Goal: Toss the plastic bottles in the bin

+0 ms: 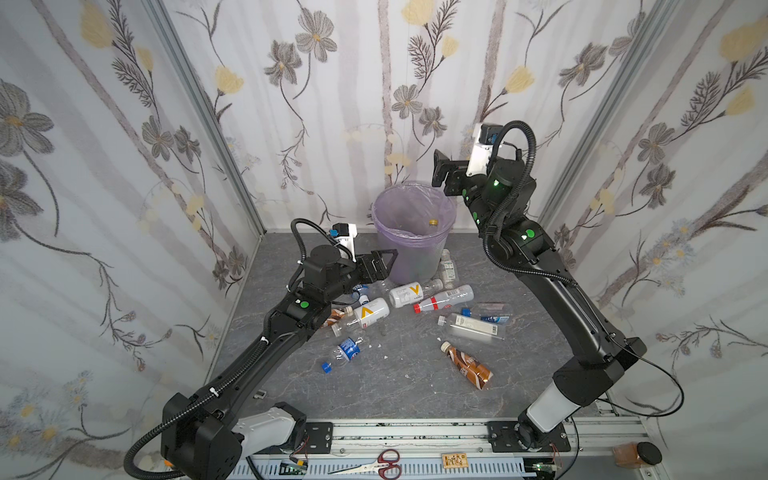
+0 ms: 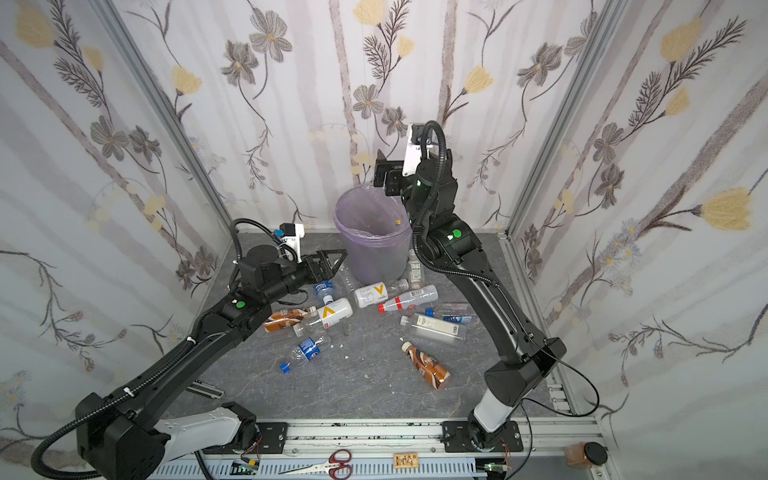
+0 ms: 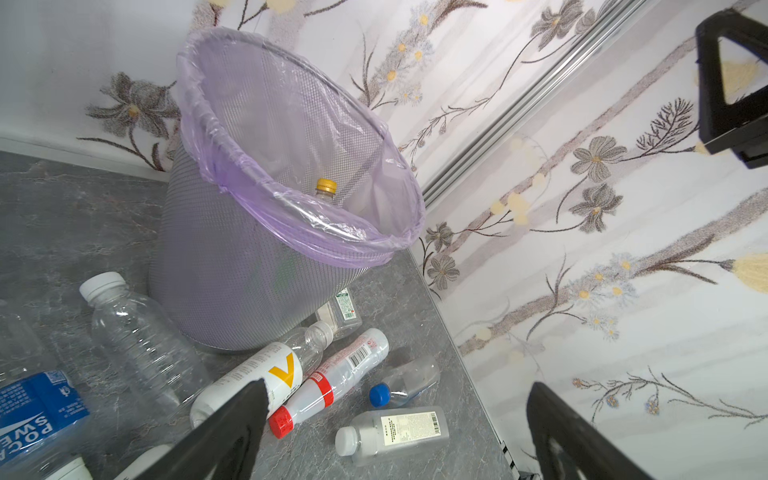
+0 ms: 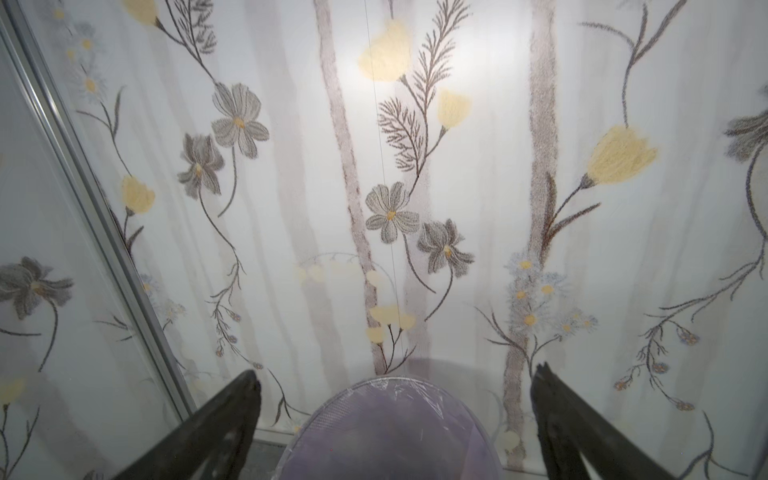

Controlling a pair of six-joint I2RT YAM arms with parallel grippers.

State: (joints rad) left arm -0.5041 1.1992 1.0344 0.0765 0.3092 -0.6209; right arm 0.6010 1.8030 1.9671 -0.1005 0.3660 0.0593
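Right end effector point(image 4: 395, 372) is released and empty above the bin point(image 1: 399, 257), yellow-capped bottle point(image 3: 326, 189) inside; left end effector point(image 1: 386, 262) is spread wide, empty, just beside bin; remaining plastic bottles point(image 1: 444, 299) lie scattered on tabletop point(image 1: 395, 386) in front.

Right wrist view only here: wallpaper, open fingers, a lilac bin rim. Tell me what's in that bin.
Observer: A bottle, yellow cap up, is inside the bin.
Operator: Report the left gripper.
Observer: The left gripper is open and empty, low beside the bin.
Operator: Give me a bottle to fetch.
Observer: A brown-wrapped bottle lies alone on the table, on your side.
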